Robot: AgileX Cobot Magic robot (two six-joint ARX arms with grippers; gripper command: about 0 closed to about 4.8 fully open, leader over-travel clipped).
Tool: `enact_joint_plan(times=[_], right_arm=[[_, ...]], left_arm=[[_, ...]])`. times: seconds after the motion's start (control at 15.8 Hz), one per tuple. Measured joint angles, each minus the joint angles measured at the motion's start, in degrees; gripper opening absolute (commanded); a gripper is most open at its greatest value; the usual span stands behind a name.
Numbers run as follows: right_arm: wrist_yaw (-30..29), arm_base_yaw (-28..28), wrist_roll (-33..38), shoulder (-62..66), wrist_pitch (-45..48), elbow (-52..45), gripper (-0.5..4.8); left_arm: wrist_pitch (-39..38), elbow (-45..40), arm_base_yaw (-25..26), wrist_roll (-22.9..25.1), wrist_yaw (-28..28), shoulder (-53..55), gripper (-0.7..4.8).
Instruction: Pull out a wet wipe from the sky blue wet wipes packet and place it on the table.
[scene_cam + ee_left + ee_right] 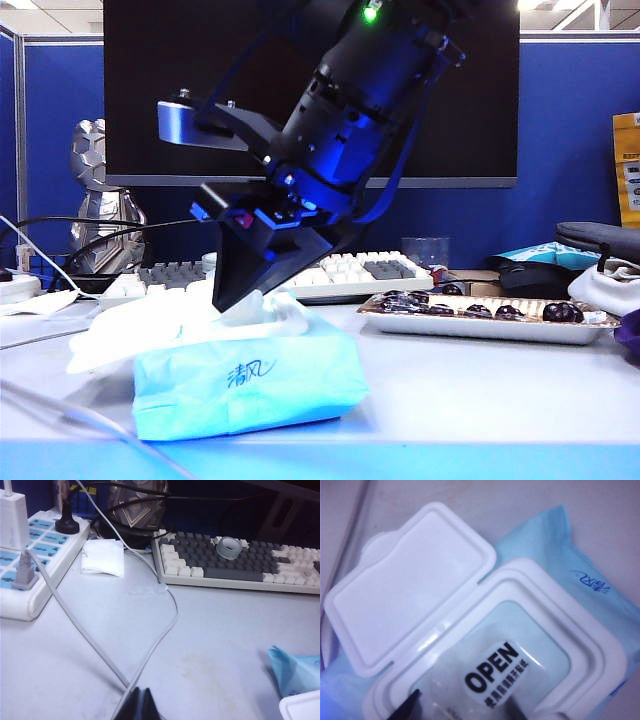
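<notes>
Exterior view: we see the right gripper (pixel 240 290), black and wedge-shaped, reaching down into the top of the soft sky blue wet wipes packet (pixel 250 385), which lies near the blue front edge of the pale grey-white table (pixel 480 390), its long axis running across this view, printed front facing the camera.
Exterior view, packet top: its white parts spread toward the left; we cannot tell lid from sheet here.
Left wrist view: the left gripper (pixel 140 706) shows only as a dark tip low over bare table; we cannot tell how its jaws stand. A corner of the blue packet (pixel 295 672) lies off to one side, well apart.
Right wrist view: the white hard-plastic flip lid (pixel 410 590) lies folded fully back; a clear seal sticker printed "OPEN" (pixel 492 672) lies at the mouth.
Right wrist view, pincer: two dark fingertips (pixel 405 707) stand apart at the seal, pinching nothing we can see.
Step in hand: we judge it the closing on a wet wipe; it is already partly out.
Next move: it calls for pinching the wet wipe, then a steady upward pull.
</notes>
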Motion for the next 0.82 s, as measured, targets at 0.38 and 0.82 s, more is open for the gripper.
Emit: enact_joint_plan(times=[0.38, 0.82], right_arm=[[1.4, 0.0, 0.0, 0.0, 0.0, 0.0, -0.01], [5.6, -0.7, -0.7, 0.1, -1.0, 8.7, -0.01]], left_arm=[[0.0, 0.0, 0.0, 0.0, 0.0, 0.0, -0.03], [0.0, 0.0, 0.0, 0.0, 0.0, 0.0, -0.03]])
